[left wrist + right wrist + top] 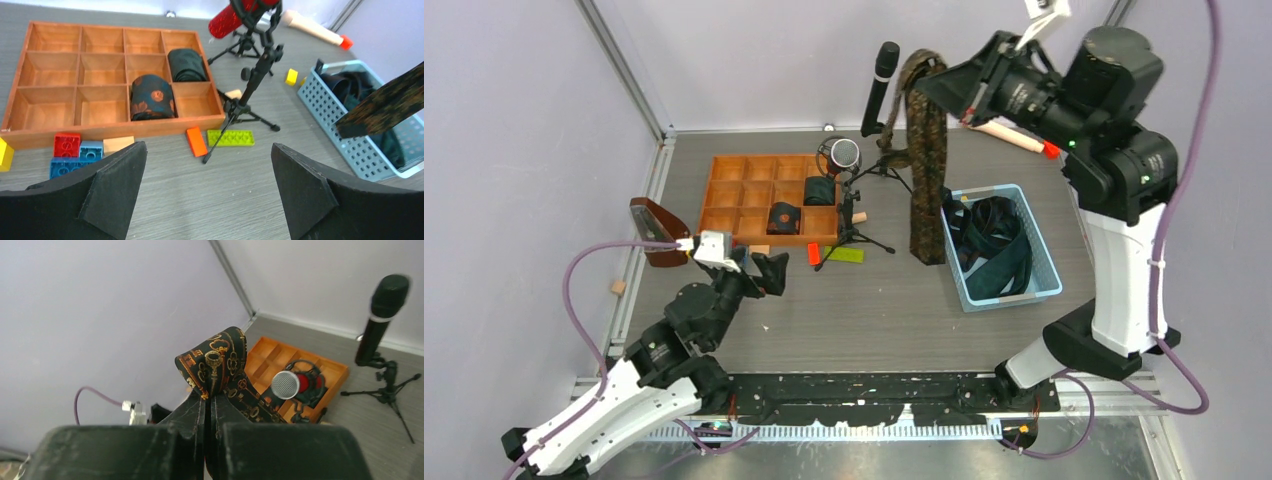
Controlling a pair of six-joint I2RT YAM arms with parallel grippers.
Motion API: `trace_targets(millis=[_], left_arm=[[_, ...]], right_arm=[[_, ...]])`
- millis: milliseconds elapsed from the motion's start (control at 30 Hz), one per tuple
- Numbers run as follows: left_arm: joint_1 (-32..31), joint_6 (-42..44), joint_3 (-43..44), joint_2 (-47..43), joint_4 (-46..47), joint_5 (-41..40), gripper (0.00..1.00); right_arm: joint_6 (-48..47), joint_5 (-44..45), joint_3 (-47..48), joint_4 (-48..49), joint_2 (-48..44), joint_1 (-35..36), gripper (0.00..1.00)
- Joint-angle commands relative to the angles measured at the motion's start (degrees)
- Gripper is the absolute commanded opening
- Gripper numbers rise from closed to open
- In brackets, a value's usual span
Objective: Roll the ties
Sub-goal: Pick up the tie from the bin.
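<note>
Grip on R side is tight: R gripper (927, 88), raised high over far-mid table (874, 320), has fingers clenched on speckled tie (927, 170). Wrist cam shows the fabric, w/ a gold print, looped over the pinched tips. Tie drops straight down as a long strip. Its lower end sits just beside the L wall of blue basket (1009, 292); can't tell if it touches the table.

L gripper (207, 146) hovers low near the front of wooden tray (125, 128), fingers spread wide, holding nothing.

Tray has 2 rolls: patterned roll (151, 97) in near row, 3rd cell from L, and dark roll (186, 65) in mid row, rightmost cell, diagonal neighbours. Loose ties (994, 245) lie heaped in the basket.

Other bits:
- Red mic (227, 20) and black mic (882, 85) stand on tripods btwn tray and basket.
- Orange brick (196, 141) and green brick (231, 137) lie just in front of tray's R corner.
- Red brick (67, 145) and blue bricks (75, 160) are at its L front.
- Cream cylinder (312, 29) w/ red tip lies at the far edge.
</note>
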Motion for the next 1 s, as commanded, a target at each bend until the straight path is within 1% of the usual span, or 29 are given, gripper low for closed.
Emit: trace_targets(millis=[0,133,167,200,300,333,400,533,633,800,967], left_arm=[[0.27,0.11,4.71,-2.95,-3.88,2.30,0.99],[0.27,0.89,7.30,-6.32,-5.63,5.67,0.98],[0.27,1.69,7.77,-7.27,-5.54,8.21,0.96],[0.27,2.62,8.22,-8.20,-5.07,12.63,0.96],[0.26,3.89,9.41,-9.71,-2.69,21.74,0.96],[0.27,4.17,9.85,-9.48,-2.07,24.24,0.96],[0.27,4.57,10.63,-7.57,-1.08,28.39,0.95],[0.27,6.00,12.05,-0.59,1.77,36.88,0.93],[0.27,6.89,12.69,2.66,4.69,39.70,0.93],[0.29,8.84,12.07,5.02,8.13,40.86,0.97],[0.27,9.34,12.49,7.91,9.57,43.19,0.98]], right_arm=[[-3.49,0.11,1.40,-2.46,1.34,6.00,0.00],[-4.48,-0.75,-2.67,-3.16,0.93,10.32,0.00],[-4.69,-1.63,-4.76,-3.49,0.53,11.35,0.00],[-5.06,-2.11,-7.90,-3.51,0.22,11.80,0.01],[-5.65,-4.76,-15.96,-2.42,-1.98,13.02,0.00],[-5.71,-5.30,-20.50,-1.96,-2.57,13.34,0.00],[-5.89,-7.35,-26.58,-0.01,-4.01,13.67,0.00],[-6.76,-11.86,-35.03,2.38,-5.14,15.29,0.01],[-9.74,-13.05,-38.59,1.54,-5.37,17.20,0.01],[-11.52,-17.24,-45.76,4.87,-6.95,19.09,0.00],[-13.01,-18.16,-47.45,4.46,-5.61,20.69,0.00]])
